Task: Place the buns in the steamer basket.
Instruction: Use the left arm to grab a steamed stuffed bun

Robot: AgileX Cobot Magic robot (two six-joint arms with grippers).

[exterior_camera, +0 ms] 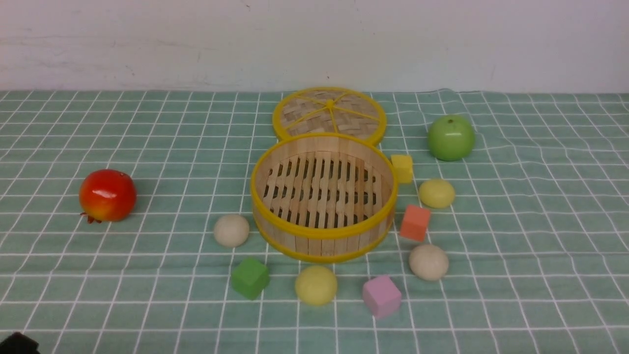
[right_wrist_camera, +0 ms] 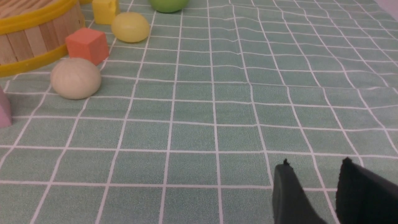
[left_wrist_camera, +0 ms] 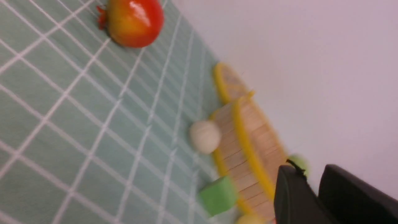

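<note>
Work surface: a flat top covered from side to side by a pale green tablecloth (exterior_camera: 540, 221) printed with thin white lines that form a grid of squares. The cloth lies mostly flat. Shallow wrinkles (exterior_camera: 496, 142) bend the grid lines on the far right side, and the right wrist view shows ripples there as well. Backdrop: a plain off-white wall (exterior_camera: 147, 39) rising directly behind the cloth's far edge, its paint marked by faint grey scuffs and a small dark speck (exterior_camera: 328, 77) near the base. Lighting: soft and even across cloth and wall.
</note>
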